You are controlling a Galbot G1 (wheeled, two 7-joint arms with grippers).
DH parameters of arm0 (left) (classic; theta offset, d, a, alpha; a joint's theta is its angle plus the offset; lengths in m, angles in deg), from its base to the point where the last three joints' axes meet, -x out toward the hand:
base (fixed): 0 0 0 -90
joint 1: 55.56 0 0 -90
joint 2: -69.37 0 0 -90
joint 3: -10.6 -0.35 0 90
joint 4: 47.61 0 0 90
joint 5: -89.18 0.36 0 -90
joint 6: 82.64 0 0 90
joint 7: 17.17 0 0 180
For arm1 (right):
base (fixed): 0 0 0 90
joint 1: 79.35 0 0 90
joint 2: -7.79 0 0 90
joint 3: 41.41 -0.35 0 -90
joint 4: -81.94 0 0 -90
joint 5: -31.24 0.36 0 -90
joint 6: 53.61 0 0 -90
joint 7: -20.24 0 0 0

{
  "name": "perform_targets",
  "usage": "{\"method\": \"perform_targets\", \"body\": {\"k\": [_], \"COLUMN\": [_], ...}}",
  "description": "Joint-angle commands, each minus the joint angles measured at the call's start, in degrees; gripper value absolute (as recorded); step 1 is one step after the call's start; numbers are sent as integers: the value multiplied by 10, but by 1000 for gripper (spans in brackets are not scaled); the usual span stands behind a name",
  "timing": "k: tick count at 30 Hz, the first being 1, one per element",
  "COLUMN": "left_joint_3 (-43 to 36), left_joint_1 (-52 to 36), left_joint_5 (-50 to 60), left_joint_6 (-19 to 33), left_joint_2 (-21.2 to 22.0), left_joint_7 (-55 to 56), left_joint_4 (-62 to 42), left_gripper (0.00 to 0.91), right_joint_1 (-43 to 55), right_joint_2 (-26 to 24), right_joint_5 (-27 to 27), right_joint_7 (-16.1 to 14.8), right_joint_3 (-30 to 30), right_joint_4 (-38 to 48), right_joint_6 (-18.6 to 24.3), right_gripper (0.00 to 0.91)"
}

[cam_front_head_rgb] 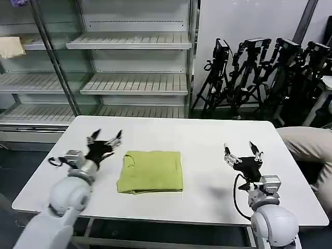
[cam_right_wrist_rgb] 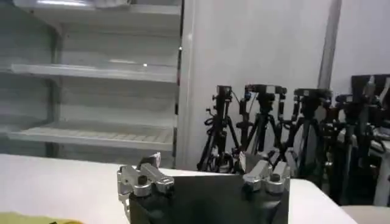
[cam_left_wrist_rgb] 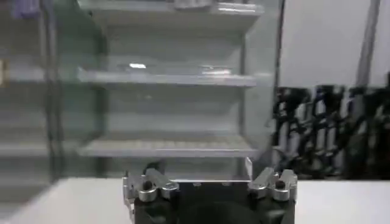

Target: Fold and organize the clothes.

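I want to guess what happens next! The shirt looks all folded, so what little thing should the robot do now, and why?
Probably little more than keeping both arms back. The shirt lies as a neat folded rectangle on the table. The left gripper and right gripper are both open, holding nothing, one on each side of it. At most, the left gripper might nudge the shirt's uneven front edge straight.

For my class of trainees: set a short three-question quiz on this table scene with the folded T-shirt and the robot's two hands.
1. True or false: the T-shirt lies folded on the white table.
2. Which hand is nearer the T-shirt: A the left hand, B the right hand?
3. Fill in: both hands have their fingers ____ and hold nothing.

Key: 1 true. 2 A; it hovers just off the shirt's edge, while the right hand is well apart. 3 open.
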Motion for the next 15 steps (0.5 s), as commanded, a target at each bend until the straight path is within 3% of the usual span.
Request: {"method": "perform_targets", "body": {"k": [1,6,9,15], "left_joint_3": [132,131,126,124], "left_joint_1": [74,69,69,84], "left_joint_5": [119,117,120,161], "left_joint_6": [57,58,64,129], "left_joint_2": [-75,-87,-85,-74], "left_joint_7": [-169,-177,-180,-181], "left_joint_4": [-69,-67,-59,-54], "left_gripper": [907,907,907,907], "right_joint_1": [12,6,5,5], "right_joint_2": [12,3,-4,4], "right_joint_5": [-43,-47,-56,-111], "right_joint_7": [-4,0,1,-1], "right_joint_3": [10,-6,7,25], "right_joint_4": [8,-4,13,23], "right_joint_6": [3,-4,14,53], "right_gripper": [907,907,907,907]}}
